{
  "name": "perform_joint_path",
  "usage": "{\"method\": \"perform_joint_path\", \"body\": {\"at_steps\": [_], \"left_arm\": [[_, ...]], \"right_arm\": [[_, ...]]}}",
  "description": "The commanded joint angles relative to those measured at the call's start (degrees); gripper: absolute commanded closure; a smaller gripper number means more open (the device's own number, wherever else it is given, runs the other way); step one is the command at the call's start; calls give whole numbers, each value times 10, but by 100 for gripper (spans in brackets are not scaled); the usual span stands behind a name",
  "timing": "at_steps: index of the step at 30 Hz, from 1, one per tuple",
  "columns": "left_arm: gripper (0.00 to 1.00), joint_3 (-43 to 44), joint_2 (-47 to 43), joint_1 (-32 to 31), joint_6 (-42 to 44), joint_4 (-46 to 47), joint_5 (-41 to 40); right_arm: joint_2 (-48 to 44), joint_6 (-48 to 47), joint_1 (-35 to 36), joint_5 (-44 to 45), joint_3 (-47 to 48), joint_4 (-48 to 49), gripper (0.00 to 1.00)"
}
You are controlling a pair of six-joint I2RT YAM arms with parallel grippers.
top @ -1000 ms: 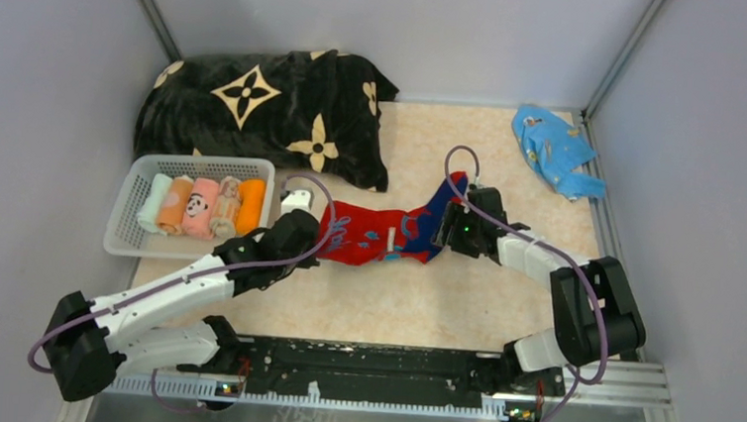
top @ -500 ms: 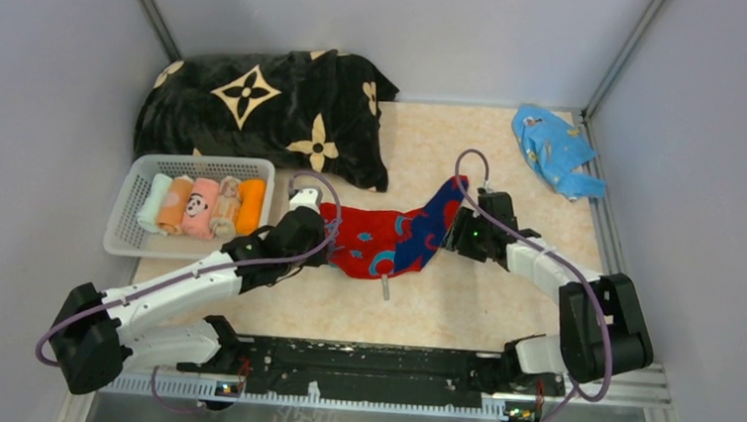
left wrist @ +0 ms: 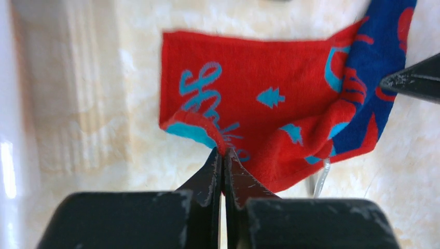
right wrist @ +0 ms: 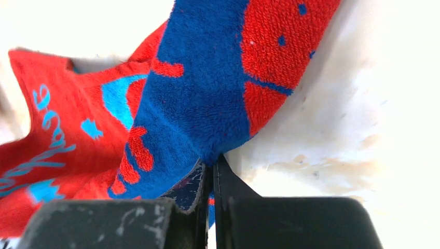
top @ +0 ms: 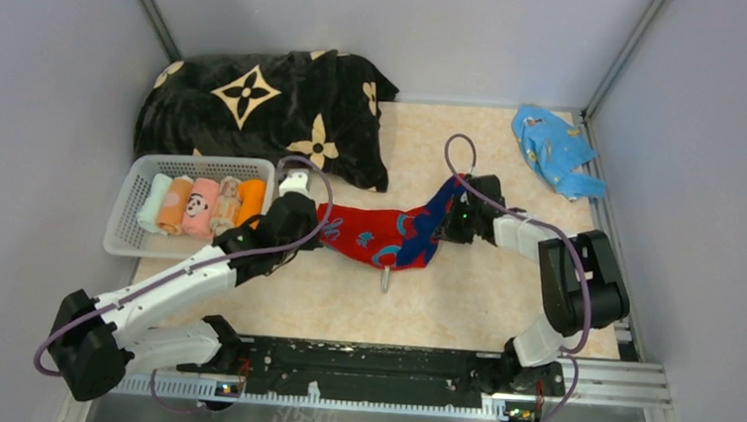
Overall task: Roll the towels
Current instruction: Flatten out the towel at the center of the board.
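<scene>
Grips first: we see the left hand (left wrist: 223, 155) clenched on the folded left edge of the red towel (left wrist: 270, 98), and the right hand (right wrist: 210, 167) clenched on its blue right end. In the top view the towel sits crumpled at the middle of the frame, over the worktop (top: 462, 307), stretched between both hands. At middle left a basket (top: 121, 238) holds five rolls (top: 206, 206) side by side. A black blanket (top: 258, 104) fills the upper left; a blue cloth (top: 553, 149) lies upper right.
</scene>
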Motion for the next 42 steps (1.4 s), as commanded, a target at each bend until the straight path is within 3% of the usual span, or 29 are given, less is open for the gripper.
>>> {"method": "perform_joint_path", "body": {"at_steps": [1, 7, 9, 11, 13, 18, 30, 37, 42], "left_arm": [[97, 86, 2, 45, 64, 25, -18], [97, 216, 19, 71, 138, 32, -12], [97, 230, 17, 71, 146, 28, 1], [97, 224, 12, 71, 143, 23, 11], [96, 206, 6, 71, 132, 17, 23], [95, 145, -4, 71, 99, 2, 40], [94, 84, -13, 71, 83, -26, 13], [95, 73, -19, 71, 79, -31, 11], [95, 62, -32, 71, 79, -32, -6]], "right_arm": [[-41, -59, -5, 142, 151, -164, 100], [-48, -161, -3, 304, 418, -400, 100], [-34, -182, 1, 341, 473, -453, 92], [-25, -193, 9, 364, 489, -469, 78], [-25, -195, 11, 343, 472, -455, 68], [-36, -189, 19, 296, 392, -396, 57], [-60, -118, 46, 154, 149, -214, 55], [-33, -15, 70, 73, 76, -27, 52], [15, 31, 70, 52, 69, 42, 52]]}}
